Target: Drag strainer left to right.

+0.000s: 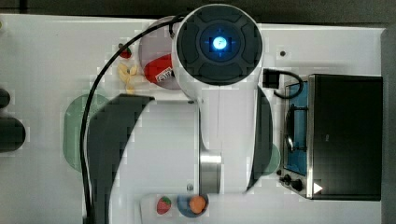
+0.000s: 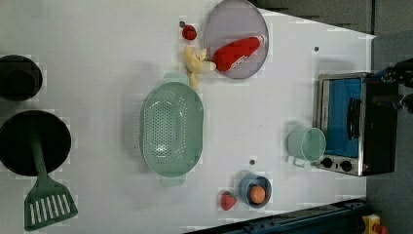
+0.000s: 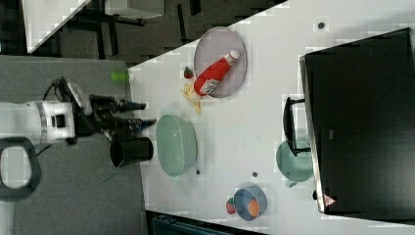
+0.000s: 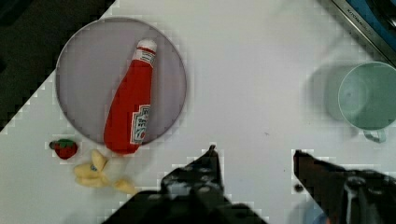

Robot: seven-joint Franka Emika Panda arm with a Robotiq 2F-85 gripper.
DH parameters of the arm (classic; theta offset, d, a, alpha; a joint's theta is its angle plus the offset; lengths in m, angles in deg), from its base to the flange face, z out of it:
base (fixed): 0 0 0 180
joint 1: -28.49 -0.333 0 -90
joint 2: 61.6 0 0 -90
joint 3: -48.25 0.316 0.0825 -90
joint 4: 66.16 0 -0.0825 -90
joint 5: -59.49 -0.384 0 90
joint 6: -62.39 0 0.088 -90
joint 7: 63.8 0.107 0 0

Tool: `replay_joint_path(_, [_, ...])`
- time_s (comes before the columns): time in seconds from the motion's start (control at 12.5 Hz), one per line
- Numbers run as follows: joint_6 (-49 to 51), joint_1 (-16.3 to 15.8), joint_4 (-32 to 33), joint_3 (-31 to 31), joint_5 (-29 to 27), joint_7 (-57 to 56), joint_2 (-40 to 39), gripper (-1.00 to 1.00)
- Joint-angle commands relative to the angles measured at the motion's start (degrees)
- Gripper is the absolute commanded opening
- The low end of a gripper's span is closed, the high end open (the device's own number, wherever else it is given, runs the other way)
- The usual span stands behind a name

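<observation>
Claw [image 4: 254, 154] apart, empty, clear of strainer [image 2: 171, 129]; strainer upright on worktop [image 2: 97, 58], mug [image 2: 307, 145] well apart.

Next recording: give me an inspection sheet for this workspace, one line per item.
Surface: white table, with a few small dark spots.
Job's things: pale green strainer upright near the table's middle, untouched.
Clutter: ketchup bottle lying on a grey plate; strawberry and yellow pieces beside the plate; mint mug by the toaster oven; blue bowl holding an orange ball, a second strawberry next to it; green spatula resting on a black pan.
Grippers: gripper open, holding nothing, apart from the strainer.
Cables: black cable running along the arm.
Surroundings: dark floor beyond the table.
</observation>
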Motion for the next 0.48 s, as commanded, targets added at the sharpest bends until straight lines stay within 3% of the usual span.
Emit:
replay_joint_path(0.08, [9.1,1.3,14.6,0.8,0.3,1.8,23.0,0.59])
replay_joint_path(0.24, [8.6,1.0,14.6,1.7,0.1,1.8,22.8,0.99])
replay_joint_path(0.48, [5.7,-0.7,14.6,7.0,-2.3,1.9,21.0,1.0])
